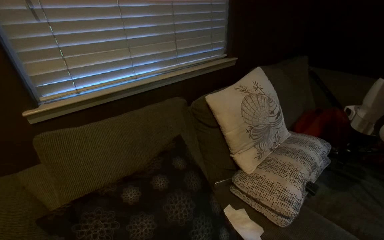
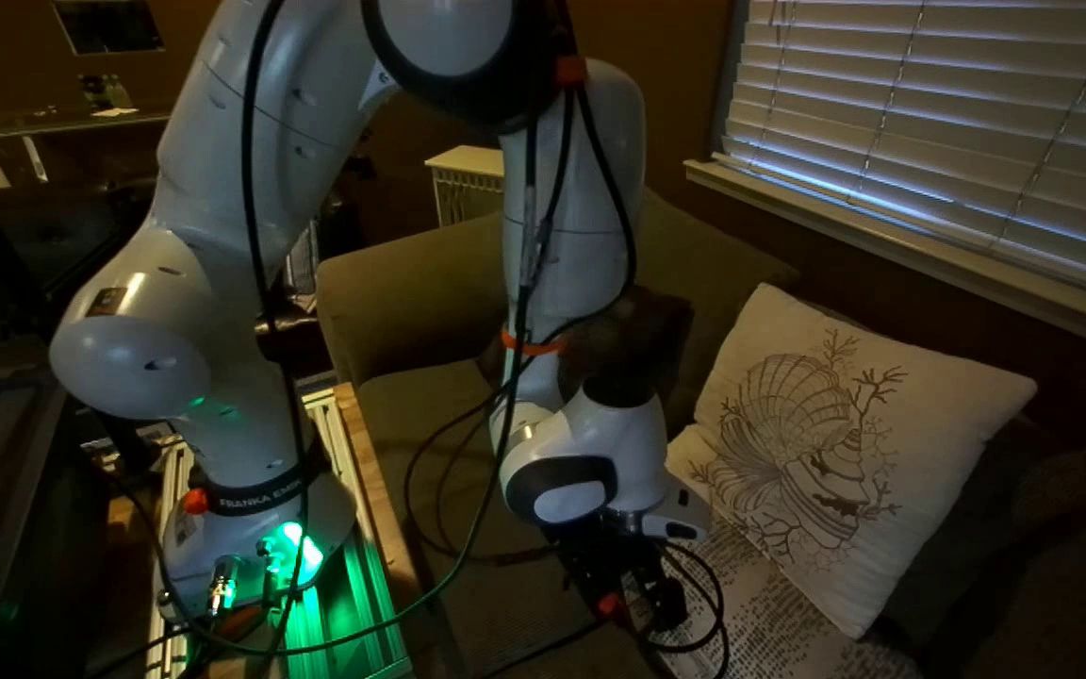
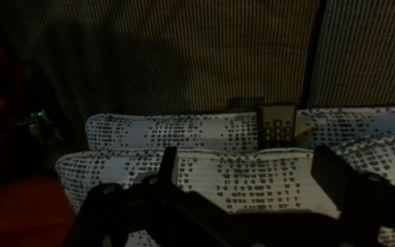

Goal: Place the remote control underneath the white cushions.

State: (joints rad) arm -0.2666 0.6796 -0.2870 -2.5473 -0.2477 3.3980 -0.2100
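Remote (image 3: 276, 126) ptly under cushion (image 3: 242, 185), couch (image 3: 238, 68), dim rm (image 2: 680, 94)

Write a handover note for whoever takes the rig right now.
Gripper: open, holding nothing, at the speckled white cushion.
Remote control: one end sticks out between that cushion's two layers; the rest is hidden.
Shell-print white cushion: tilted, its lower edge on the speckled one.
Done: remote partly tucked in.
Left: likely withdraw.
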